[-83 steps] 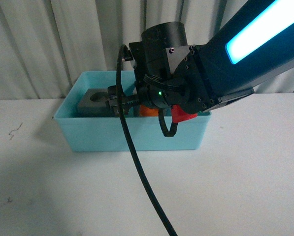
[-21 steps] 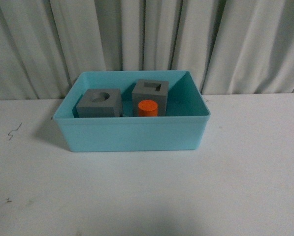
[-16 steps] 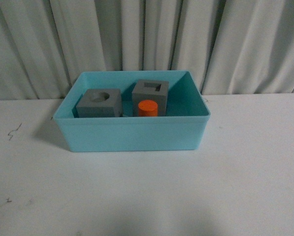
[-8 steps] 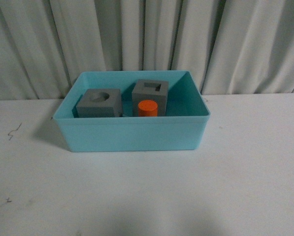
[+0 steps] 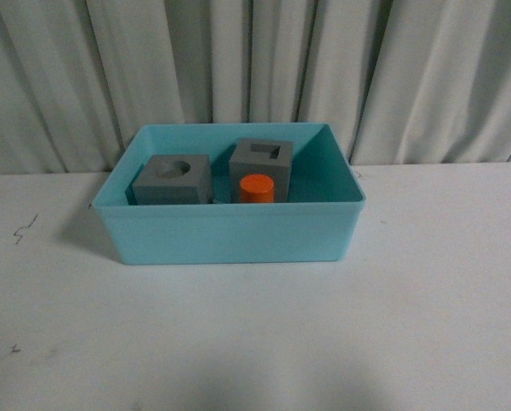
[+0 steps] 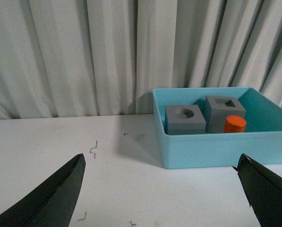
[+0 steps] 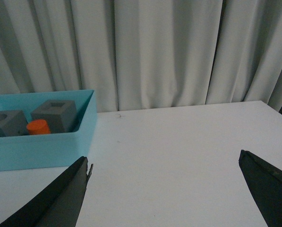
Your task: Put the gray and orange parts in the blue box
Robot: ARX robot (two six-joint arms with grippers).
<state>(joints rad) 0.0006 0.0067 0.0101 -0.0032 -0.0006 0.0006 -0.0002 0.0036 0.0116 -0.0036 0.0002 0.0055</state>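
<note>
The blue box (image 5: 229, 233) stands on the white table in front of the curtain. Inside it are the gray cube with a round recess (image 5: 173, 179), the gray cube with a square recess (image 5: 262, 160) and the orange cylinder (image 5: 257, 188) in front of that cube. The box and its parts also show in the left wrist view (image 6: 226, 149) and the right wrist view (image 7: 37, 149). My left gripper (image 6: 162, 189) is open and empty, pulled back from the box over the table. My right gripper (image 7: 164, 189) is open and empty, also away from the box. Neither arm shows in the front view.
A gray pleated curtain (image 5: 255, 68) hangs close behind the box. Small dark marks (image 6: 93, 150) lie on the white table (image 5: 255, 342) to the left of the box.
About five seconds ago an arm hung over the box and partly hid the orange cylinder; it has since withdrawn out of the front view. Over the last second nothing has moved.
</note>
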